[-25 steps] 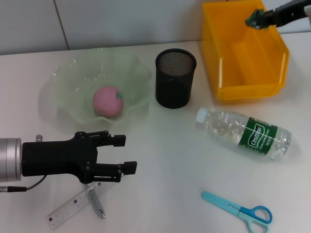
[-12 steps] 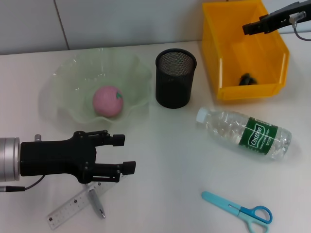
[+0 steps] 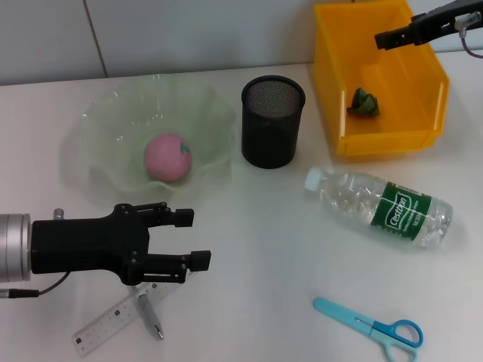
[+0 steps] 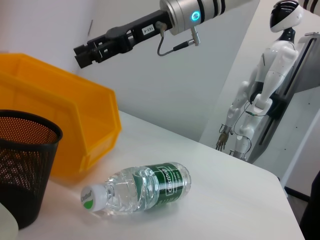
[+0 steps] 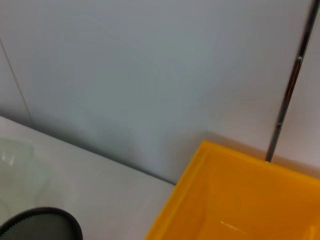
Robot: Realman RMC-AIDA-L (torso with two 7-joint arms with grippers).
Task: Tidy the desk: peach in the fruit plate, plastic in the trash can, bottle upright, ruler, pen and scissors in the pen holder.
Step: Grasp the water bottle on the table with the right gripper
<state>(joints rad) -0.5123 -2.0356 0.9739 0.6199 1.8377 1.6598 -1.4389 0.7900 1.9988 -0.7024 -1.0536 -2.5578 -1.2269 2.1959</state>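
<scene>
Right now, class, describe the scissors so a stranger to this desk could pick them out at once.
Find the white table, then the plastic bottle lying on its side. The scissors lie flat nearer the robot than the bottle, closed. They alone are light blue with looped handles.

Bottle (image 3: 379,206), scissors (image 3: 373,327), ruler (image 3: 113,321) on white table (image 3: 264,249).

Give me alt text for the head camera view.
Right gripper hangs open over the yellow bin, green plastic inside. Left gripper hovers open above ruler and pen.
</scene>
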